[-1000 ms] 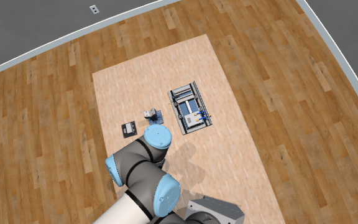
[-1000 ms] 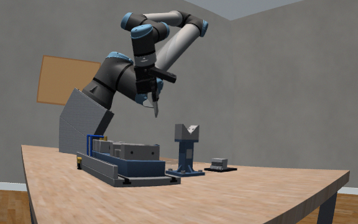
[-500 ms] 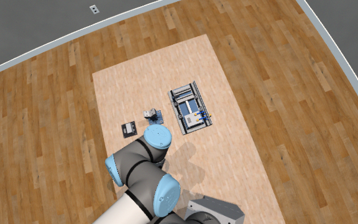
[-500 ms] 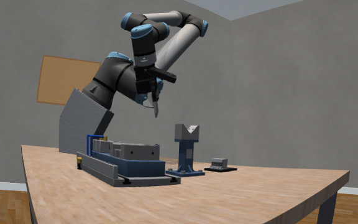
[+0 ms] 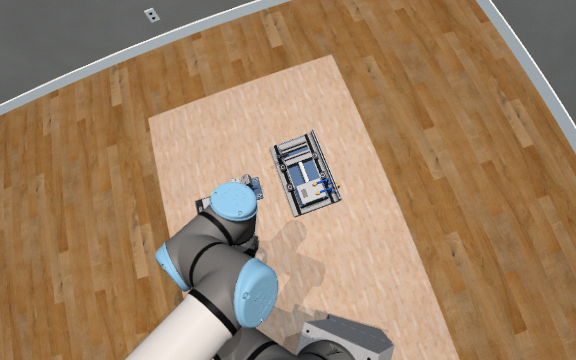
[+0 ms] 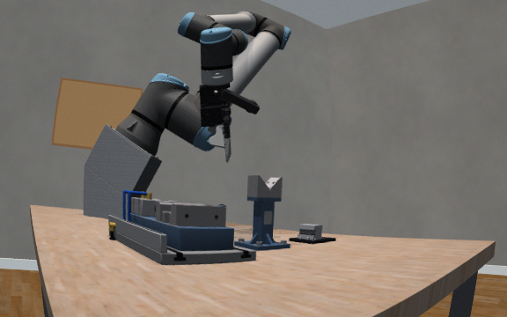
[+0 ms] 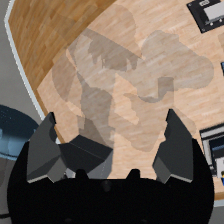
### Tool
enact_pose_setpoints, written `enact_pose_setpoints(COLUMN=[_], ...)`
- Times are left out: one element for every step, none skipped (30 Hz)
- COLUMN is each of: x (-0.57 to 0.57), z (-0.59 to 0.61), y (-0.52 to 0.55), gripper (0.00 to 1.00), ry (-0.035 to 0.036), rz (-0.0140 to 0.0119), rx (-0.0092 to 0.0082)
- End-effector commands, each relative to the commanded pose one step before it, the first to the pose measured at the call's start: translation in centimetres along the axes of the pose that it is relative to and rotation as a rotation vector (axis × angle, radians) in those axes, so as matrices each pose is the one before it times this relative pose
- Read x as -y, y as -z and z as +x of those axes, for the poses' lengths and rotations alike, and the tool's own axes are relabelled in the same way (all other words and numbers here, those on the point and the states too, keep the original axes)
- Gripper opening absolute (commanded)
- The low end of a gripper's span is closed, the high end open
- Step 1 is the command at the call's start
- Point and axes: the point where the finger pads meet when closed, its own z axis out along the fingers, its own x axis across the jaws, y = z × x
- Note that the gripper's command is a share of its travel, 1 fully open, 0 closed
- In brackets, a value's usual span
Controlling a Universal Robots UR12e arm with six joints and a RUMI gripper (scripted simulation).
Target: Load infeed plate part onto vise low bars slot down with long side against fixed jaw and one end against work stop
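Note:
The part [image 6: 310, 230] [image 7: 212, 8] is a small grey block lying on the dark infeed plate [image 6: 326, 239] [image 7: 195, 11] at the far side of the table. In the top view the arm hides the part. The vise [image 5: 305, 172] [image 6: 179, 226] stands open on its grey base, with blue air lines [image 6: 129, 199] at one end. The V-block [image 6: 264, 187] [image 5: 251, 184] stands on a blue post between the vise and the plate. My gripper [image 6: 227, 151] [image 7: 110, 111] is open and empty. It points down, high above the table, up and to the left of the V-block in the exterior view.
The wooden table [image 5: 218, 130] [image 6: 324, 273] carries all fixtures. The robot's grey pedestal [image 6: 113, 176] [image 5: 343, 337] stands at one end. A piece of a fixture [image 7: 215, 147] shows at the right edge of the wrist view; I cannot tell which it is.

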Motion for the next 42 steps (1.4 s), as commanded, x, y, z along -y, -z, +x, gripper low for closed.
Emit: enact_pose_setpoints(x=[1.021, 0.559, 0.647, 0.000, 0.735, 0.000, 0.819, 0.895, 0.000, 0.960, 0.000, 1.011, 0.000, 1.045, 0.000, 1.060, 0.000, 0.000, 1.054, 1.027, 0.979, 0.911, 0.000, 0.826, 0.727, 0.618, 0.504, 0.389, 0.279, 0.181, 0.099, 0.038, 0.006, 0.000, 0.000, 0.000, 0.000, 0.000, 0.000, 0.000, 0.000, 0.000], z=[3.359, 1.160, 1.228, 0.000, 1.282, 0.000, 1.322, 1.346, 0.000, 1.352, 0.000, 1.340, 0.000, 1.310, 0.000, 1.263, 0.000, 0.000, 1.199, 1.121, 1.030, 0.928, 0.000, 0.818, 0.703, 0.586, 0.471, 0.359, 0.256, 0.165, 0.090, 0.035, 0.005, 0.000, 0.000, 0.000, 0.000, 0.000, 0.000, 0.000, 0.000, 0.000], y=[1.078, 0.429, 0.430, 0.000, 0.425, 0.000, 0.413, 0.396, 0.000, 0.374, 0.000, 0.348, 0.000, 0.318, 0.000, 0.287, 0.000, 0.000, 0.255, 0.223, 0.192, 0.162, 0.000, 0.134, 0.109, 0.086, 0.066, 0.048, 0.033, 0.021, 0.011, 0.004, 0.001, 0.000, 0.000, 0.000, 0.000, 0.000, 0.000, 0.000, 0.000, 0.000], gripper=[1.00, 1.00, 1.00, 1.00, 1.00, 1.00, 1.00, 1.00, 1.00, 1.00, 1.00, 1.00, 1.00, 1.00, 1.00, 1.00, 1.00, 1.00, 1.00, 1.00, 1.00, 1.00, 1.00, 1.00, 1.00, 1.00, 1.00, 1.00, 1.00, 1.00, 1.00, 1.00, 1.00, 1.00, 1.00, 1.00, 1.00, 1.00, 0.51, 0.51, 0.51, 0.51], ry=[0.06664, 0.02548, 0.02677, 0.00000, 0.02775, 0.00000, 0.02839, 0.02866, 0.00000, 0.02856, 0.00000, 0.02808, 0.00000, 0.02723, 0.00000, 0.02604, 0.00000, 0.00000, 0.02454, 0.02276, 0.02076, 0.01858, 0.00000, 0.01627, 0.01391, 0.01154, 0.00921, 0.00701, 0.00498, 0.00320, 0.00173, 0.00067, 0.00010, 0.00000, 0.00000, 0.00000, 0.00000, 0.00000, 0.00000, 0.00000, 0.00000, 0.00000], rz=[-0.08295, -0.02197, -0.02119, 0.00000, -0.02003, 0.00000, -0.01853, -0.01677, 0.00000, -0.01484, 0.00000, -0.01280, 0.00000, -0.01076, 0.00000, -0.00878, 0.00000, 0.00000, -0.00692, -0.00526, -0.00381, -0.00262, 0.00000, -0.00167, -0.00096, -0.00046, -0.00015, 0.00001, 0.00008, 0.00008, 0.00005, 0.00002, 0.00000, 0.00000, 0.00000, 0.00000, 0.00000, 0.00000, 0.00000, 0.00000, 0.00000, 0.00000], rx=[-0.05255, -0.02185, -0.02323, 0.00000, -0.02439, 0.00000, -0.02530, -0.02592, 0.00000, -0.02622, 0.00000, -0.02618, 0.00000, -0.02579, 0.00000, -0.02505, 0.00000, 0.00000, -0.02397, -0.02256, -0.02087, -0.01892, 0.00000, -0.01678, -0.01449, -0.01213, -0.00977, -0.00747, -0.00533, -0.00343, -0.00187, -0.00073, -0.00011, 0.00000, 0.00000, 0.00000, 0.00000, 0.00000, 0.00000, 0.00000, 0.00000, 0.00000])
